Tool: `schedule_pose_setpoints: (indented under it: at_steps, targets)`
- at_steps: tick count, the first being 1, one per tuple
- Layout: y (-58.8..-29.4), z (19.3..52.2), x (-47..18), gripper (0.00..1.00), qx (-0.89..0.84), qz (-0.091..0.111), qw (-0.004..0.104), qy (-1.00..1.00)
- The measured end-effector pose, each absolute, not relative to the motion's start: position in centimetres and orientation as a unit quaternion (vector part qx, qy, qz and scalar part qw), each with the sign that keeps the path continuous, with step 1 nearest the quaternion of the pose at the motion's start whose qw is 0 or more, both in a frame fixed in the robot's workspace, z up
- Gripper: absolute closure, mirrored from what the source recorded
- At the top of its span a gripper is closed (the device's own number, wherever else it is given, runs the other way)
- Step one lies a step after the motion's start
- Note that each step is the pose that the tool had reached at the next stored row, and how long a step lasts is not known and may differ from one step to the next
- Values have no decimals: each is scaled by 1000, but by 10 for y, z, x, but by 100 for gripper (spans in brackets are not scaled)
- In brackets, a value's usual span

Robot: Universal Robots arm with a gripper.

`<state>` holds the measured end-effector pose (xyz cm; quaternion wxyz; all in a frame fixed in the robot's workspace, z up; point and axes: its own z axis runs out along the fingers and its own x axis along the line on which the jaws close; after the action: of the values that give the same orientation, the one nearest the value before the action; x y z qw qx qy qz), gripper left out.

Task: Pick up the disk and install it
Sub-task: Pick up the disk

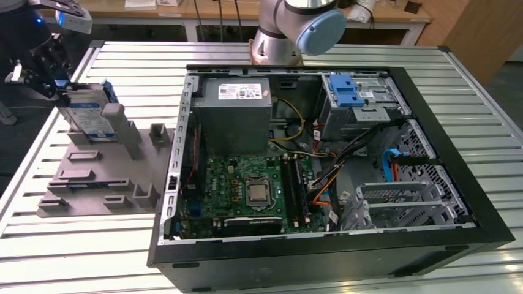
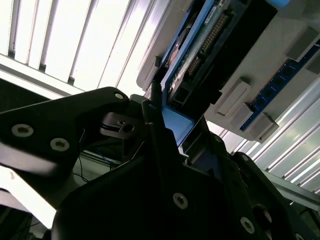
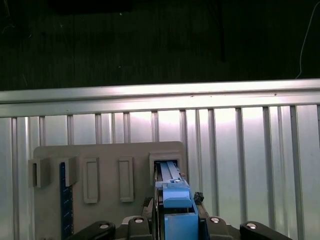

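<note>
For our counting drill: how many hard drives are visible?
1: the disk stands in the grey holder at the exterior view's left. More may hide inside the computer case.

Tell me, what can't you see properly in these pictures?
1. Exterior view: the lower end of the disk is hidden inside the grey holder.
2. Exterior view: the arm is cut off by the top edge.
3. Second wrist view: the dark body of the claw covers the disk's near end.
4. First wrist view: the disk shows edge-on, so its label can't be seen.
</note>
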<state>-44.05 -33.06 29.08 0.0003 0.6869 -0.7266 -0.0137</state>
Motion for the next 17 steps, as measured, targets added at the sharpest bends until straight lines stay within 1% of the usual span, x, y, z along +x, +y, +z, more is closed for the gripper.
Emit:
schedule_pose_setpoints:
  at_steps: [3, 4, 10, 11, 12, 13, 14, 17]
  targets:
    - [-331, 291, -440, 56, 687, -14, 0, -727]
    - [-331, 291, -441, 50, 687, -14, 0, -727]
    - [-331, 291, -441, 50, 687, -14, 0, -727]
    - [-331, 291, -441, 52, 687, -14, 0, -727]
    - [-331, 291, -441, 58, 687, -14, 0, -727]
    - [-331, 291, -441, 58, 687, -14, 0, -727]
    - [-331, 291, -441, 63, 687, -14, 0, -727]
    - [-331, 290, -440, 63, 687, -14, 0, -727]
